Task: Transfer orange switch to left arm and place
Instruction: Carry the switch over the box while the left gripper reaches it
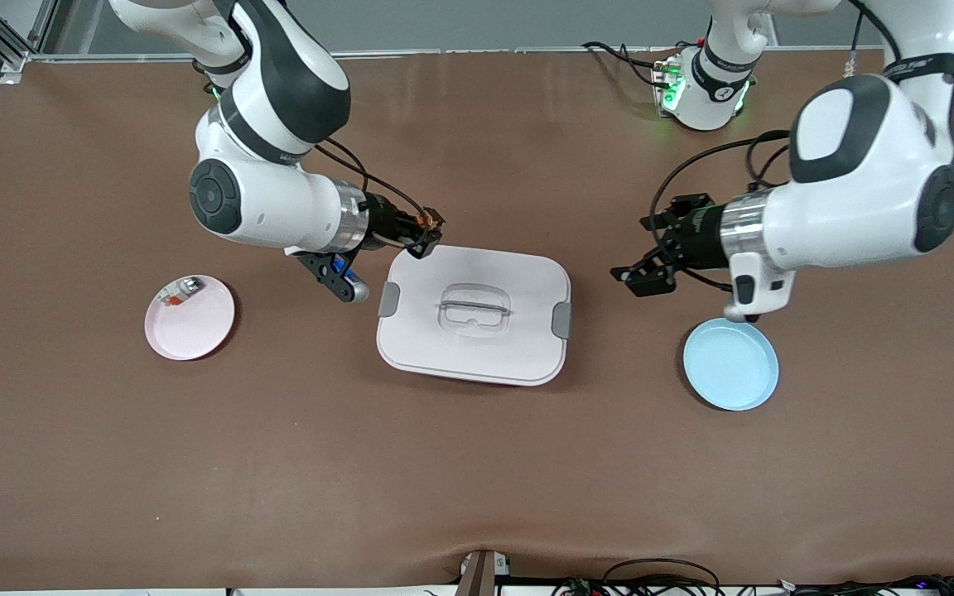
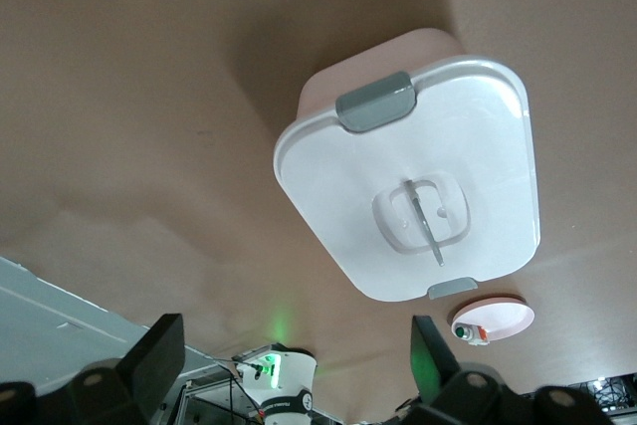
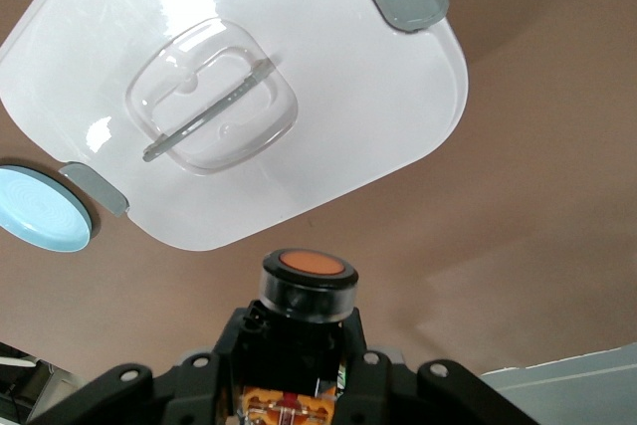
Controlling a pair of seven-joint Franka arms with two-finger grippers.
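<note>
Right hand (image 1: 427, 236) grips the switch (image 3: 308, 284) over the box (image 1: 477, 273) corner, left hand (image 1: 647, 269) wide: low crossing could clip the lid.

Sitting mid-table, the box (image 1: 474, 316), flanked by 2 plates: plate with small parts (image 1: 190, 318) toward the right arm's end, empty plate (image 1: 730, 364) toward the left arm's end.

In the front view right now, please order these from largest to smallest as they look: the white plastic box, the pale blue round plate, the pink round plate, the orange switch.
1. White plastic box, clearly largest.
2. Pale blue round plate and pink round plate: they look about alike, so I do not rank them.
3. Orange switch, tiny, held in the right tool above the table.
</note>
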